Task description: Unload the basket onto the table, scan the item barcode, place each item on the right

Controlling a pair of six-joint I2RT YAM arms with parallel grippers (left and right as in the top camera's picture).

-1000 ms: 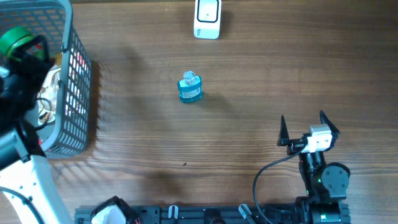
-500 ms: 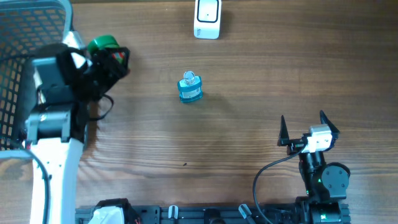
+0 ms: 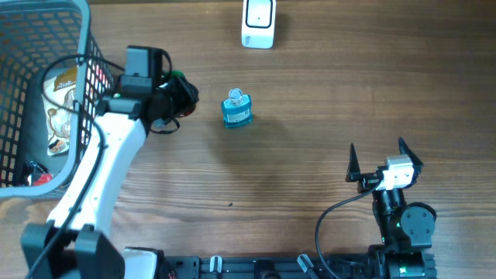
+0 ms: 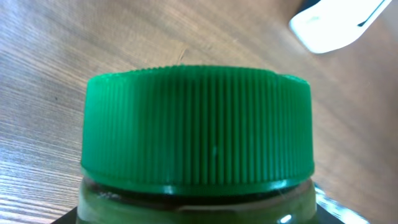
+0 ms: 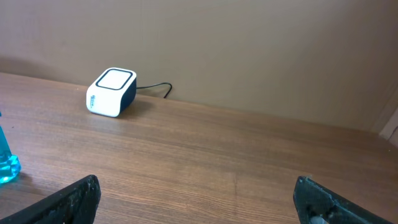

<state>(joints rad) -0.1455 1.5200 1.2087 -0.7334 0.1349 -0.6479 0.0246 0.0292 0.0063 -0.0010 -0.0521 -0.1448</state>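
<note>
Green-capped jar (image 4: pixel 198 124) is clamped in the left hand (image 3: pixel 180 94), which is extended over the tabletop (image 3: pixel 310 116) beside the basket (image 3: pixel 85 46); the right hand (image 3: pixel 377 147) is held spread apart.

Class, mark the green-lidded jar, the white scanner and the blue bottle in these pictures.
green-lidded jar (image 4: pixel 198 124): left wrist view, ribbed side of the lid.
white scanner (image 3: pixel 258 25): overhead view, middle of its top face.
blue bottle (image 3: pixel 237 115): overhead view, its blue body.
</note>
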